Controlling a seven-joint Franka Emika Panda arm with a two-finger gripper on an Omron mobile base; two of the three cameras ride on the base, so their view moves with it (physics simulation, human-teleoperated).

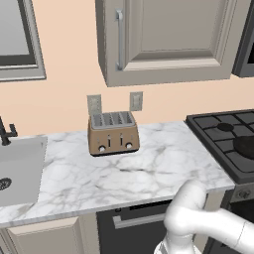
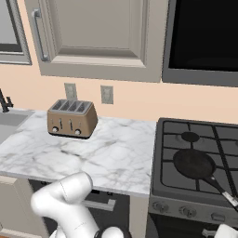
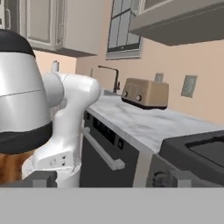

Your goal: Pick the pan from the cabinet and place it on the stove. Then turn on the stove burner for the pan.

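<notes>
already pan point(image 2: 194, 163) on stove point(image 2: 186, 139) front burner, cabinet point(image 2: 93, 35) door closed, gripper jaws wide

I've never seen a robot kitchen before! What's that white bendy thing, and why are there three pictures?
The white bendy thing is a robot arm in a make-believe computer kitchen. Two pictures come from cameras riding behind it, one on each side. The third comes from a camera on its hand, looking sideways along the counter. On the marble counter stands a bronze toaster. A black pan already sits on the stove. Its jaws are wide open, holding nothing.
</notes>
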